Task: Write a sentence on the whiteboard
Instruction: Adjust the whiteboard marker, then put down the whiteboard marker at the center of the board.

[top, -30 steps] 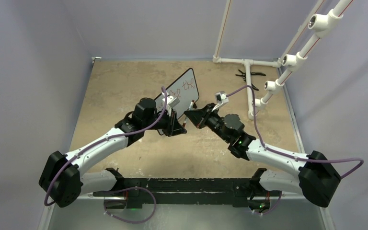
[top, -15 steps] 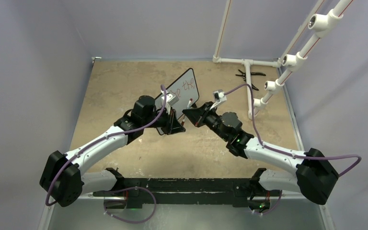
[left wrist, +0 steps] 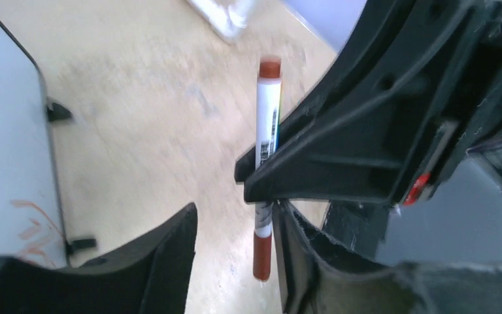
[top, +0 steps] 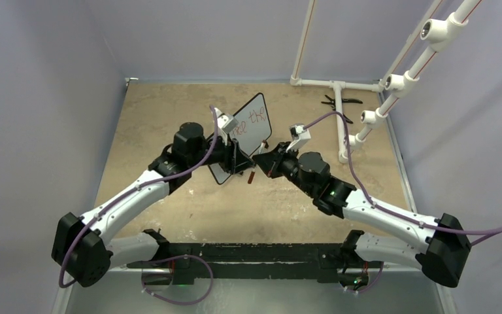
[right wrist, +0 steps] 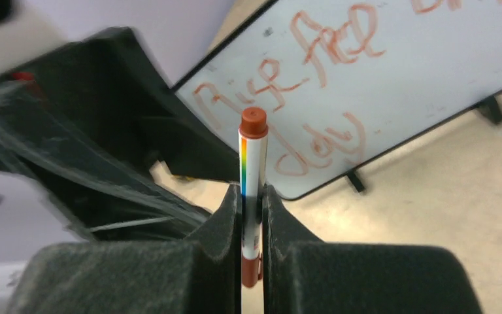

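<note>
My right fingers [right wrist: 230, 216] pinch the red marker [right wrist: 251, 163] roughly level. My left fingers [left wrist: 173, 255] stand apart, one end of it between them. The whiteboard [top: 253, 135] stands tilted mid-table [top: 163, 118], its near edge just beside us, with the sentence [right wrist: 333, 49] facing me.

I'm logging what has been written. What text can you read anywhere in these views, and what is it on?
"the": red, at the end of the upper line on the whiteboard, top view.
"Rise", then "free" or "feel": upper line of the sentence, right wrist view. The handwriting is loose, so the reading is uncertain.
"day": lower line, probably.
Print on the marker barrel: too blurred to read.
</note>
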